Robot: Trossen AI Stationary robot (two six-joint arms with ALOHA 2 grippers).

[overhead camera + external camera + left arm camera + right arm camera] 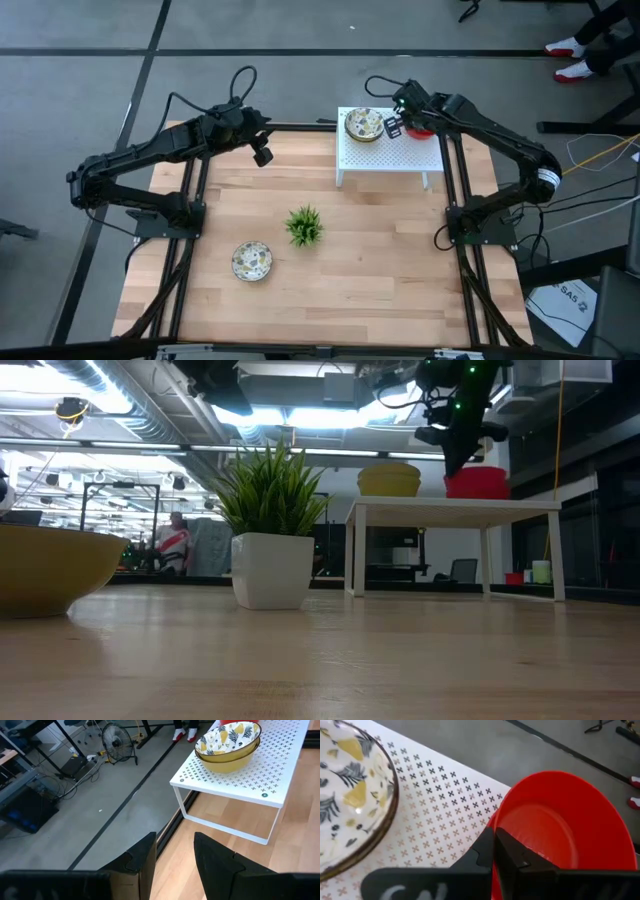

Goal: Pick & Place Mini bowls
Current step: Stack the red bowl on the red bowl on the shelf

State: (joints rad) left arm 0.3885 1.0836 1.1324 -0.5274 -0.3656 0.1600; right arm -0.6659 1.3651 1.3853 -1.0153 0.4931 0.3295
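- You have one right gripper [494,851] above the small white perforated metal shelf [385,152], at the far right part of the light wooden counter [380,260]. Its fingers are pressed together on the near rim of a glossy red round bowl [560,827]; the rim is clamped between them.
- This red bowl stands on the shelf, at its right end. In the low view it looks like more than one red bowl stacked [477,482], but you cannot count them for sure.
- Just beside it on the same shelf you see cream-white bowls with a yellow and dark leaf pattern [227,742]. In the left wrist view, two rims show, one nested inside the other.
- One more patterned cream bowl [251,261] sits alone on the counter, near the front left, well apart from the shelf.
- One small green spiky plant in a white square pot [271,535] stands near the middle of the counter, between the single bowl and the shelf.
- The left gripper [172,857] hangs over the far left edge of the counter, with its fingers apart and nothing between them.
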